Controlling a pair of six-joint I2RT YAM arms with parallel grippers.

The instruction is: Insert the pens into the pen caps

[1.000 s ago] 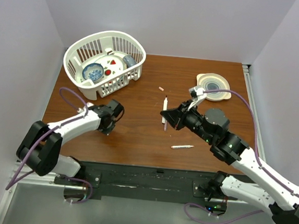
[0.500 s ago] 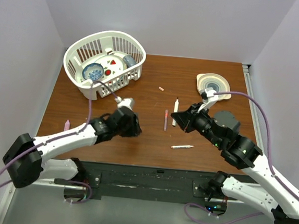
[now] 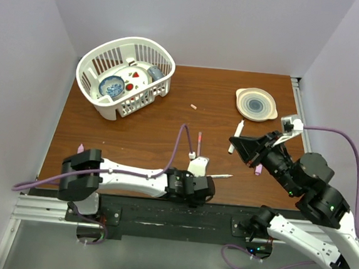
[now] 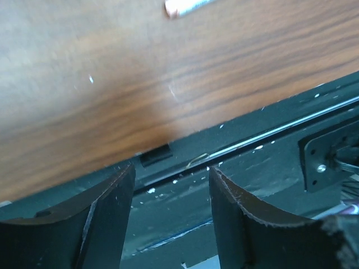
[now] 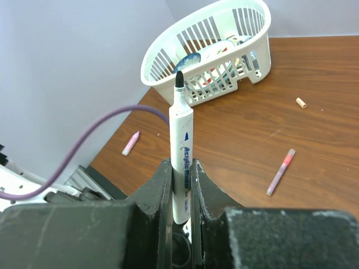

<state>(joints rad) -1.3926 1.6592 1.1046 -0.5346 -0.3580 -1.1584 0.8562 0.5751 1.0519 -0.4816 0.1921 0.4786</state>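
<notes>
My right gripper [image 3: 237, 141] [image 5: 180, 165] is shut on a white pen [image 5: 180, 143] [image 3: 235, 138] that stands upright between its fingers, black tip up. A lilac pen [image 3: 199, 143] [image 5: 280, 171] lies mid-table, and another white pen [image 3: 219, 175] [image 4: 188, 5] lies near the front edge. A pink pen [image 3: 81, 148] [image 5: 130, 143] rests far left. A pale pen cap [image 3: 194, 106] [image 5: 301, 102] lies toward the back, and a small pink cap [image 3: 258, 171] lies beside the right arm. My left gripper [image 3: 201, 185] [image 4: 172, 185] stands open and empty over the table's front edge, just left of the white pen.
A white slatted basket [image 3: 146, 97] [image 5: 253, 33] holding dishes and small red pieces sits at the back left. A round plate [image 3: 256, 103] is at the back right. A black rail [image 4: 263, 140] runs along the table's near edge under the left gripper.
The left arm swept from the left side rightward along the front edge, and its jaws opened. The right gripper drew back to the right, still holding the white pen.
</notes>
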